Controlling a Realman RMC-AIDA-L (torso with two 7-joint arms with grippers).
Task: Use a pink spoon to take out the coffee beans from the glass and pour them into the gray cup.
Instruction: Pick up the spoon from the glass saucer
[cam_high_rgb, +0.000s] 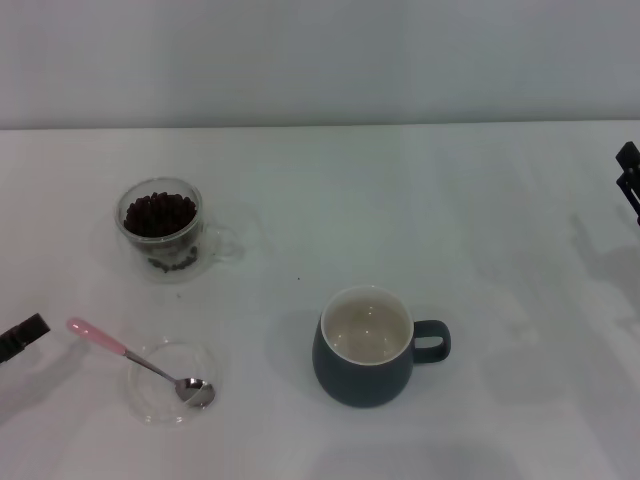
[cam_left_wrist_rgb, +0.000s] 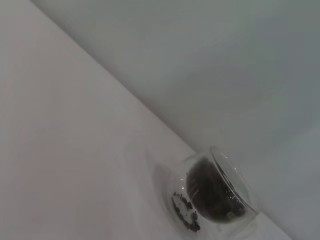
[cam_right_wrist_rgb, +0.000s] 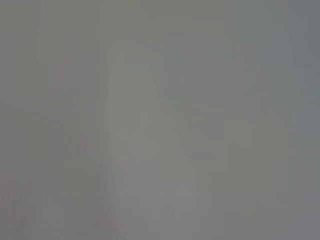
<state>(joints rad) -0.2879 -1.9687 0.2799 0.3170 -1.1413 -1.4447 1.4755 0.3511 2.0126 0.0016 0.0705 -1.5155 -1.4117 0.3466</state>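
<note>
While its bowl rests dishward, pink spoon (cam_high_rgb: 138, 362) lies diagonal.

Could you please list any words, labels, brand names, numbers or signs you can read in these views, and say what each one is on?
None: no text can be read in any view.
Gray cup: plain glaze, no mark.
Glass of coffee beans: clear, unprinted.
Pink spoon and its clear dish: no marking.
Table: bare white, no label.
Right wrist view: only a plain gray blur.
</note>
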